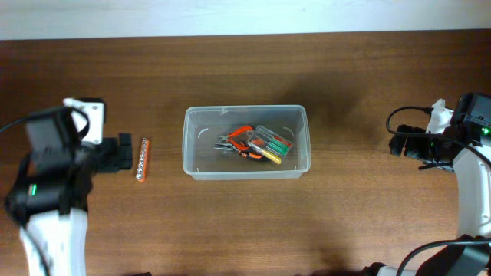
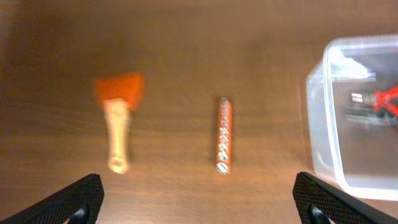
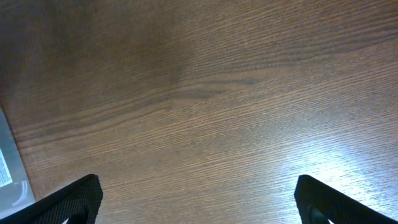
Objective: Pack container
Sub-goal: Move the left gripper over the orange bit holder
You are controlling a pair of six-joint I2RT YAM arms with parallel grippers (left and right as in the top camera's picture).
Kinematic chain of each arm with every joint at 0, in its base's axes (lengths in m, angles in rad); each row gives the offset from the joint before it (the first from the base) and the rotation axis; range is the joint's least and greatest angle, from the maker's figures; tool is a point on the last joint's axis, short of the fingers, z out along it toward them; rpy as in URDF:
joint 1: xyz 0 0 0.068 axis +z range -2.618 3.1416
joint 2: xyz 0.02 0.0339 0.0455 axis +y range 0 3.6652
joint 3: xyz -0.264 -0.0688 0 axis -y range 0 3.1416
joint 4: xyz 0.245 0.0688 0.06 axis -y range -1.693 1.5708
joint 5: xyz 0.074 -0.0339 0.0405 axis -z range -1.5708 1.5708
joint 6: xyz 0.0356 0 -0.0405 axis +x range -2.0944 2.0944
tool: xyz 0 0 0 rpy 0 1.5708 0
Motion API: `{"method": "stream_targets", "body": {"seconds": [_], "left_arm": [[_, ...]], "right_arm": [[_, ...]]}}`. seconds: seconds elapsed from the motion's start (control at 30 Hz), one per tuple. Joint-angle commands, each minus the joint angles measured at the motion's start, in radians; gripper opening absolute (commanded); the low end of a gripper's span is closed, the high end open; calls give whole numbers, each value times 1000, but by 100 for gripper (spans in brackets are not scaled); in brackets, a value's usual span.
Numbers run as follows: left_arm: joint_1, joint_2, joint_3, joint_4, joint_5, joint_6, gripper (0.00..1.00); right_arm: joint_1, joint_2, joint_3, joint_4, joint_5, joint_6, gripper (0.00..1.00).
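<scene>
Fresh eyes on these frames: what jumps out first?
The clear container at the centre of the table, already holding orange-handled pliers and a green-and-yellow item. Left of it an orange-and-silver stick lies on the table, with a wooden-handled, orange-headed tool beyond it in the left wrist view. Both the left gripper and the right gripper are open, holding nothing.

Looks like a robotics lab bench: plain wood-grain table (image 1: 245, 230), pale wall (image 1: 230, 15) behind, a left arm (image 1: 50, 192) and right arm (image 1: 476, 176) trailing cables, a clear container (image 1: 192, 165) of hand tools (image 1: 257, 143) ahead of the left gripper (image 1: 124, 153)
</scene>
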Motion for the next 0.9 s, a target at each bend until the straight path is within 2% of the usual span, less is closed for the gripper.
{"method": "stream_targets", "body": {"seconds": [0.0, 0.13, 0.3, 0.63, 0.87], "left_arm": [[6, 119, 6, -4, 112, 77, 99], [6, 233, 8, -17, 113, 139, 99], [6, 369, 8, -4, 111, 138, 99], [6, 494, 8, 44, 148, 134, 99], [7, 525, 8, 140, 108, -47, 99]], "right_arm": [[-3, 1, -2, 3, -9, 8, 99], [-3, 1, -2, 3, -9, 8, 99], [-3, 1, -2, 3, -9, 8, 99], [-3, 1, -2, 3, -9, 8, 99], [-3, 1, -2, 3, -9, 7, 99]]}}
